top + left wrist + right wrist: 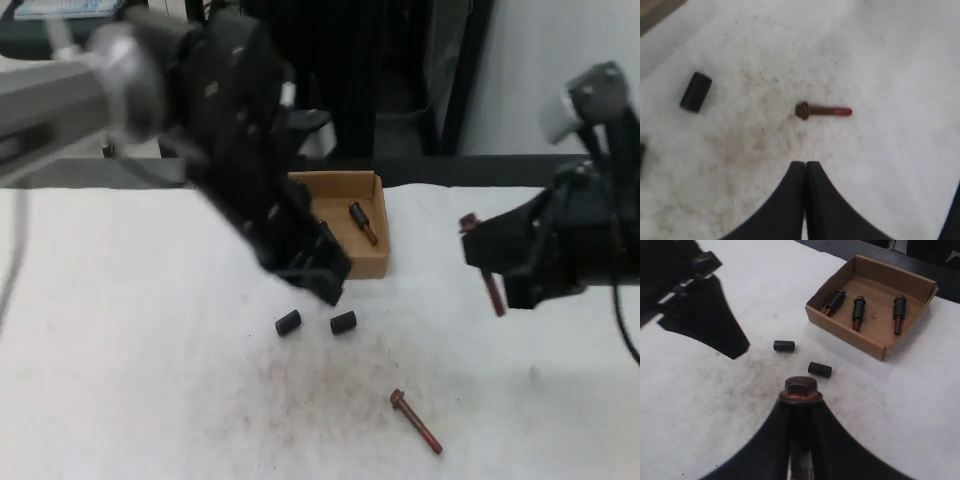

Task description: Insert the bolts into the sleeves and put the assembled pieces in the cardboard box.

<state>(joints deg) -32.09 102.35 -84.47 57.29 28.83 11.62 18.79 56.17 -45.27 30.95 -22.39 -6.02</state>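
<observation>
3 assembled bolt-in-sleeve pcs (858, 312) already in brown cardboard box (845, 333). 2 short black cylindrical sleeves (784, 346) + 1 reddish metal bolt (823, 110) loose on white cloth (700, 415), so 2 assemblies left. Right gripper (800, 407) clamps second reddish bolt (800, 389); left gripper (805, 170) closed, empty.

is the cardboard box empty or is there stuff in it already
Not empty. The cardboard box holds three sleeved bolts, lying side by side on its floor in the right wrist view.

Bright, even light washes the white bench cover (150, 380), casting only faint, soft shadows.
</observation>
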